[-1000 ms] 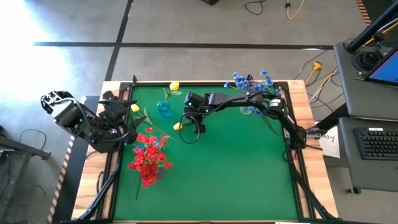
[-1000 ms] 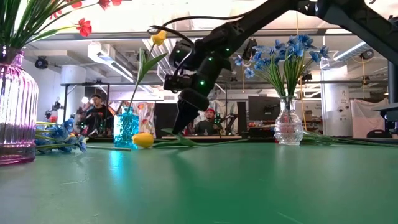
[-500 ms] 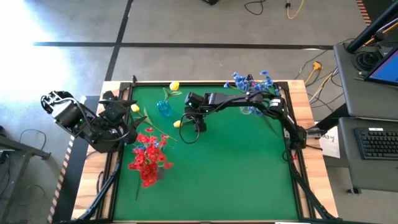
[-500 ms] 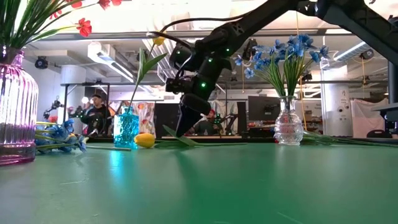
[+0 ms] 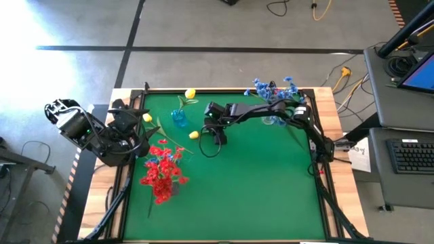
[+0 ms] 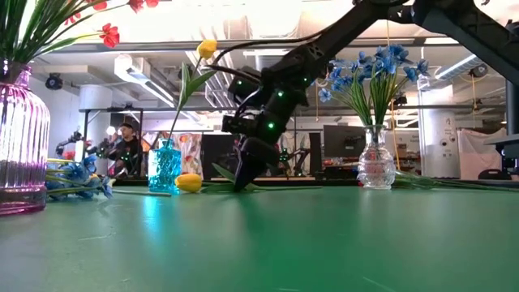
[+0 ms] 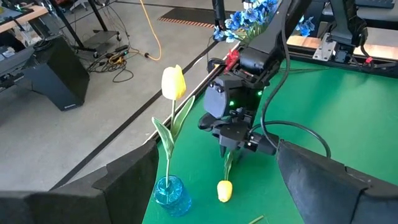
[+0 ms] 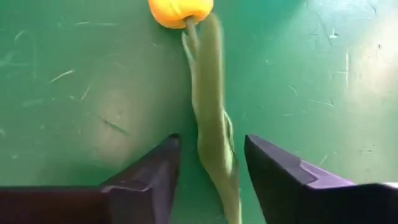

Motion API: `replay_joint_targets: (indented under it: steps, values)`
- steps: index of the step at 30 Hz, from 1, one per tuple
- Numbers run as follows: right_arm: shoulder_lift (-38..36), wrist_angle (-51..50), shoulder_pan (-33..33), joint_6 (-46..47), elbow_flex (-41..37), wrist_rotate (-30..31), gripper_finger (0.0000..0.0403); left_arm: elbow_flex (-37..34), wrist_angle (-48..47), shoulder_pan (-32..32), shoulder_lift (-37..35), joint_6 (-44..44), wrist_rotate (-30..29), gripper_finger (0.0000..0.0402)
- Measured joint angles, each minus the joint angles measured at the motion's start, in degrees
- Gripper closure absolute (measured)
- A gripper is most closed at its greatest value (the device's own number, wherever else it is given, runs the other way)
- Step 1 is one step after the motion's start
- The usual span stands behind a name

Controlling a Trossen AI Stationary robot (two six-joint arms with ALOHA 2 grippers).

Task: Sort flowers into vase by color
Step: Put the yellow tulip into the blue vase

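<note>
A yellow tulip [image 8: 180,11] lies flat on the green table [image 5: 271,190], its green stem [image 8: 214,149] running away from the blossom. My right gripper [image 8: 208,143] is open and points down over this stem. One finger stands on each side of the stem and neither touches it. In the low view its tips [image 6: 242,185] are down at table level, right of the blossom [image 6: 188,182]. A small blue vase [image 5: 179,118] holds another yellow tulip [image 7: 174,82]. My left gripper [image 5: 132,132] waits, open, at the table's left edge.
A pink vase [image 6: 20,138] with red flowers [image 5: 163,173] stands near the left. A clear vase [image 6: 375,162] with blue flowers [image 5: 274,88] is at the far right. Loose blue flowers [image 6: 77,182] and a yellow blossom [image 5: 147,118] lie on the left. People show in the room behind.
My right gripper has moved a little toward the table's right, along the stem away from the blossom, and has sunk until its fingertips are at the table. The yellow tulip has stayed where it lay.
</note>
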Motion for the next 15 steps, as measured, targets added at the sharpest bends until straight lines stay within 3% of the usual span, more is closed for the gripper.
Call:
replay_joint_targets:
  steps: [7,15]
  values:
    - [-0.02,-1.11,0.34,0.02,0.50,-1.17,0.0374,0.00,0.24,0.01,0.00,0.00,0.00,0.0091]
    - [-4.48,-1.81,2.38,-1.10,0.56,-0.64,0.0391,0.00,0.66,0.01,0.02,0.00,-0.02,0.0091]
